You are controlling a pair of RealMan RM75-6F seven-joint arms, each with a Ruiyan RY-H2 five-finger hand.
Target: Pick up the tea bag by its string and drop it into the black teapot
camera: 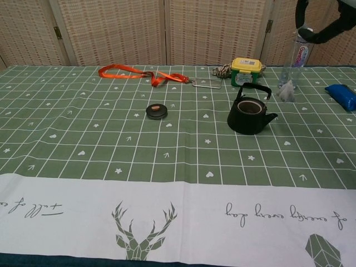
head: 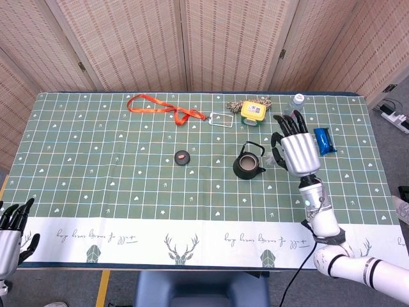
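The white border of the tablecloth (camera: 178, 211) carries script writing beside three printed deer heads, too loopy to read; the label on the one water bottle (camera: 295, 61) is too small to make out. The right hand (head: 296, 151) is raised above the table just right of the one black teapot (camera: 250, 115), its fingers (head: 285, 123) fanned and pointing to the far edge. Whether it pinches the string cannot be told from the head view, since the hand hides it. In the chest view the one tea bag (camera: 287, 92) hangs in the air directly below that hand, clear of the cloth, level with the pot's handle and a little to its right. The teapot stands open; one small round lid (camera: 156, 110) lies well off to the hand's left. Beyond the hand sits one yellow box (head: 254, 110) and, to the hand's right, one blue packet (head: 325, 139); one orange lanyard (head: 160, 107) lies far left. The left hand (head: 11, 229) rests at the near left corner, fingers apart and holding nothing
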